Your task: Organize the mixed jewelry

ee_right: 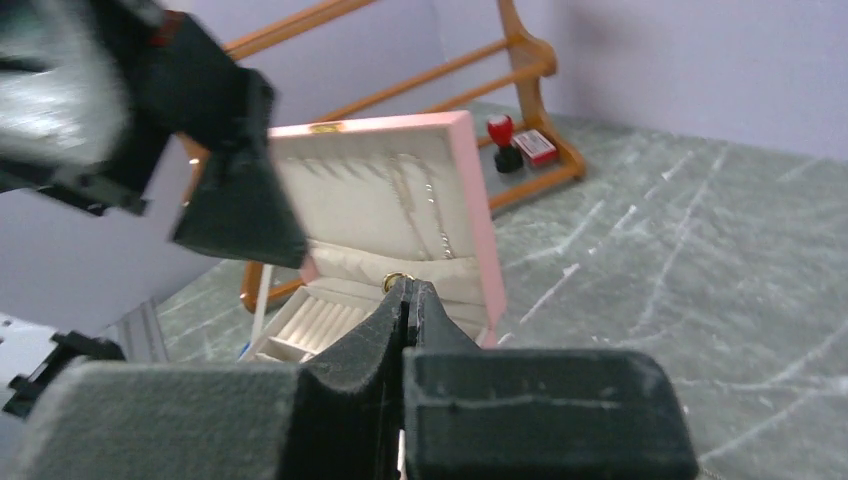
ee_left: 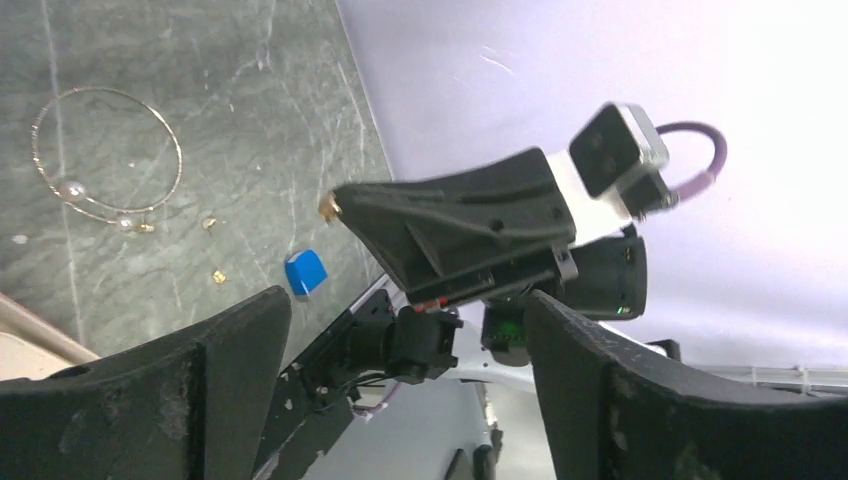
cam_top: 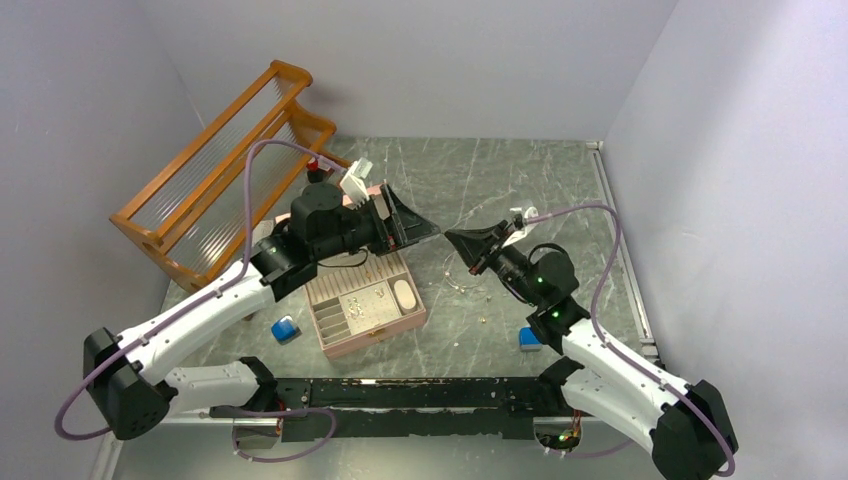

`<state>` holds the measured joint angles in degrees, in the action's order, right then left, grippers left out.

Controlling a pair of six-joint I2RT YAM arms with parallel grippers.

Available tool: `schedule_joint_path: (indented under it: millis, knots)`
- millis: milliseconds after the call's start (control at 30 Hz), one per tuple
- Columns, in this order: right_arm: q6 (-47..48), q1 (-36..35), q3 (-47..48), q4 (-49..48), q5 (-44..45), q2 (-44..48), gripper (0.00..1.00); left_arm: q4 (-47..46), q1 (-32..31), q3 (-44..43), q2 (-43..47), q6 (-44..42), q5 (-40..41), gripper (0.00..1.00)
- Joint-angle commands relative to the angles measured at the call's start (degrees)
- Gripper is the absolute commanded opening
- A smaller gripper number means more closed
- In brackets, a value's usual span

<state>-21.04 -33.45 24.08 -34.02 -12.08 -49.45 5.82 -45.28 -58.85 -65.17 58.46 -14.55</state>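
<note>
My right gripper (cam_top: 450, 237) is shut on a tiny gold piece (ee_right: 396, 281) that pokes out at its tip (ee_right: 407, 292). It also shows in the left wrist view (ee_left: 326, 207). My left gripper (cam_top: 420, 226) is open and empty (ee_left: 405, 298), raised above the open pink box (cam_top: 365, 305), with its tips close to the right gripper's tip. The thin gold hoop (cam_top: 462, 278) lies on the table right of the box, also in the left wrist view (ee_left: 107, 155). Tiny gold pieces (cam_top: 486, 296) (ee_left: 209, 223) lie near it.
An orange rack (cam_top: 220, 170) stands at the back left with a red stamp (ee_right: 500, 130) by its foot. One blue block (cam_top: 285, 328) lies left of the box and another (cam_top: 528, 338) beside the right arm. The box lid (ee_right: 400, 200) stands upright.
</note>
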Motion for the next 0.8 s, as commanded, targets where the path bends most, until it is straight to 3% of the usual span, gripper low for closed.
schedule_joint_path:
  millis: [0, 200, 300, 567, 767]
  knots:
    - [1.93, -0.49, -4.01, -18.33, -6.53, 2.83, 0.0, -6.61, -0.42, 0.34, -1.98, 7.79, -2.78, 0.94]
    - [4.2, -0.5, -4.24, -20.57, -8.65, 4.18, 0.0, -8.25, -0.29, 1.16, -2.49, 10.27, -3.28, 0.98]
    - [3.84, -0.56, -4.67, -22.33, -9.69, 4.32, 0.0, -10.17, -0.09, 1.35, -2.8, 11.74, -4.36, 0.9]
    - [2.63, -0.57, -4.46, -23.79, -11.55, 3.25, 0.0, -17.97, 0.1, 4.16, -4.93, 16.67, -9.81, 0.51]
    - [2.96, -0.62, -4.48, -22.76, -12.17, 3.13, 0.0, -20.9, 0.1, 5.37, -6.0, 18.36, -12.56, 0.48]
